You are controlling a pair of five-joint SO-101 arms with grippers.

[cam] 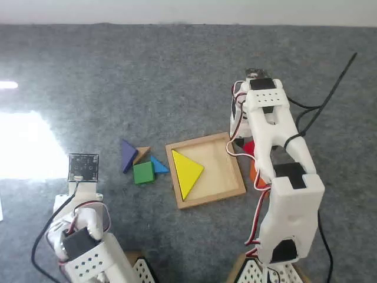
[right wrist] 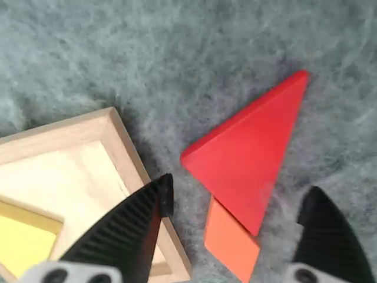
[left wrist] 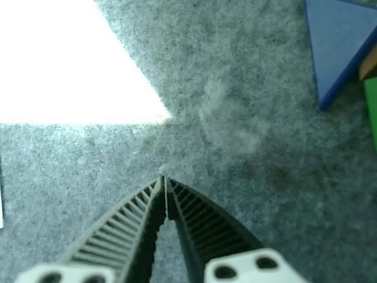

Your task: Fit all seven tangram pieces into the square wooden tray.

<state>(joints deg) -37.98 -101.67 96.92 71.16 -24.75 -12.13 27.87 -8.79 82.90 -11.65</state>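
One of seven in: yellow triangle (cam: 186,170) is sitting in tray (cam: 221,168), six pending; right tool (right wrist: 240,191) is hovering wide over red triangle (right wrist: 250,156), left tool (left wrist: 164,184) closed.

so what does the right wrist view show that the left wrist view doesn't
Right wrist view: the open right pincer over a red triangle and an orange piece, next to a corner of the tray with a yellow triangle inside. Left wrist view: the shut left pincer, a blue triangle, the edge of a green piece and a bright patch of light. Both: the grey felt.
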